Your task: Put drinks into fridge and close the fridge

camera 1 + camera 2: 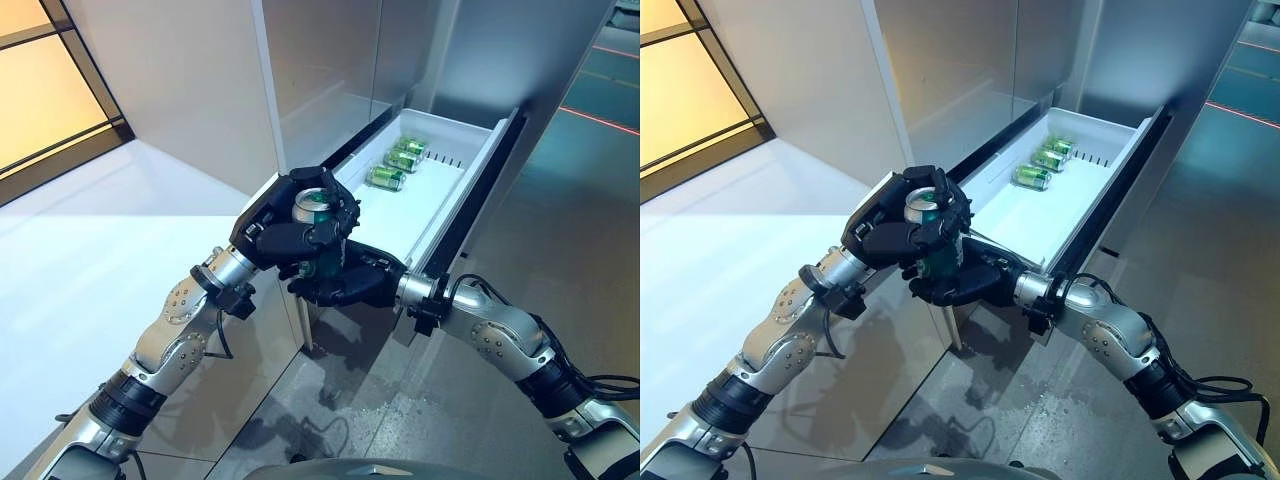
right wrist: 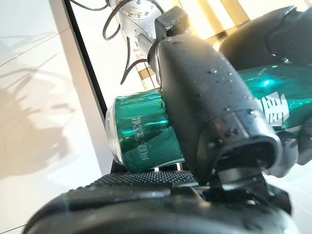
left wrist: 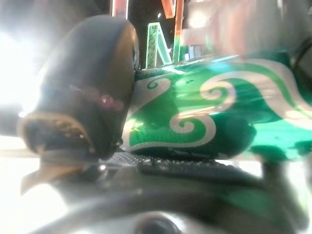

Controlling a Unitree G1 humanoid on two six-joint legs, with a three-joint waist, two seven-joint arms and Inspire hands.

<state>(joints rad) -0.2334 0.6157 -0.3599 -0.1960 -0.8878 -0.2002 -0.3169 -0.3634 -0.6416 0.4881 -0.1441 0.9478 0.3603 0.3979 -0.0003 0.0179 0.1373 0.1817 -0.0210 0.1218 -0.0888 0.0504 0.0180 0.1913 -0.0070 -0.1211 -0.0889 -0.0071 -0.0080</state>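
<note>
A green can (image 1: 312, 207) stands upright between my two hands, just at the near corner of the open white fridge drawer (image 1: 455, 190). My left hand (image 1: 272, 232) is curled round the can's upper part, thumb (image 3: 83, 97) against its side (image 3: 219, 112). My right hand (image 1: 348, 282) is closing round its lower part, thumb (image 2: 204, 102) across the can (image 2: 141, 131). More green cans (image 1: 398, 160) lie on their sides at the far end of the drawer.
The drawer sticks out from a tall grey fridge front (image 1: 320, 70). A dark drawer front panel (image 1: 490, 190) runs along its right side. A white counter top lies to the left and a grey tiled floor (image 1: 560, 240) to the right.
</note>
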